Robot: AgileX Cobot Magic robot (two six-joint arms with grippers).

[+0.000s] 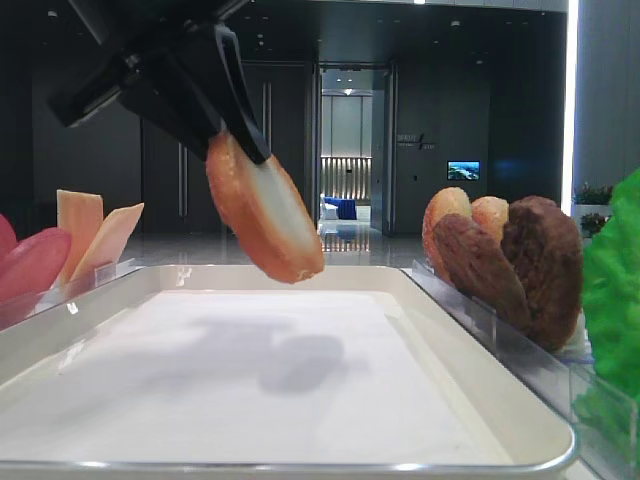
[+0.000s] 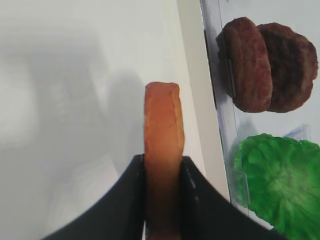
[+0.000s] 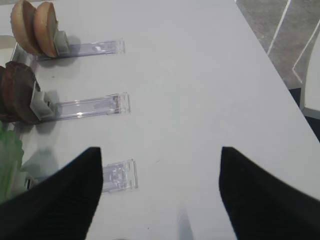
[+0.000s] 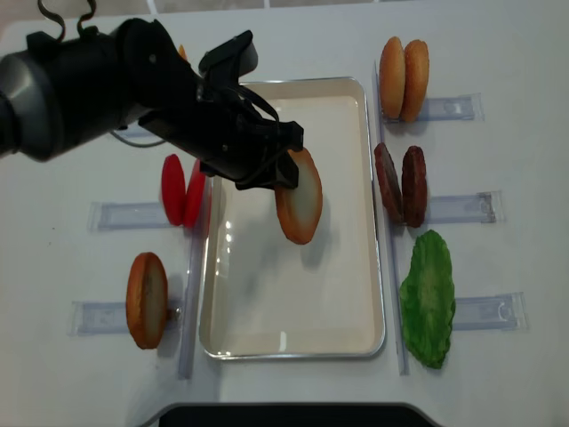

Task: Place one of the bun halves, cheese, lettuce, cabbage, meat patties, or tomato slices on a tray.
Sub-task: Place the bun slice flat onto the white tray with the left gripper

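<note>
**Clerk:** While the low front view was logged, the left gripper [image 1: 238, 135] stood clamped on a bun half [image 1: 265, 210], tilted, pale face toward the right, hanging above the tray [image 1: 300, 440] and apart from its white floor, where a shadow lay. Cheese slices [image 1: 92, 235] and tomato slices [image 1: 30, 265] stood left of the tray; two buns [image 1: 468, 215], meat patties [image 1: 530, 265] and lettuce [image 1: 612, 290] stood right of it.

**Checker:** And the right wrist view?

**Clerk:** Right gripper [image 3: 157, 195]: fingers [image 3: 60, 200] wide apart, nothing between them, over the bare table [image 3: 200, 75]. Clear holders [image 3: 90, 107] lay beyond, with buns [image 3: 35, 27], patties [image 3: 17, 92] and a lettuce edge [image 3: 7, 155] at the left.

**Checker:** Left wrist view?

**Clerk:** Bun half [image 2: 163, 145] seen edge-on, pinched between both black fingers [image 2: 125, 200], above the tray floor near its right rim [image 2: 192, 100]. Patties [image 2: 267, 65] and lettuce [image 2: 277, 180] sat outside that rim.

**Checker:** Overhead?

**Clerk:** Left gripper [image 4: 286, 169] over the tray [image 4: 356, 267], held bun half [image 4: 300, 203] about mid-tray. One more bun [image 4: 147, 300] stood lower left, tomatoes [image 4: 182, 189] left, bun pair [image 4: 404, 78], patties [image 4: 400, 185], lettuce [image 4: 427, 298] right.
</note>
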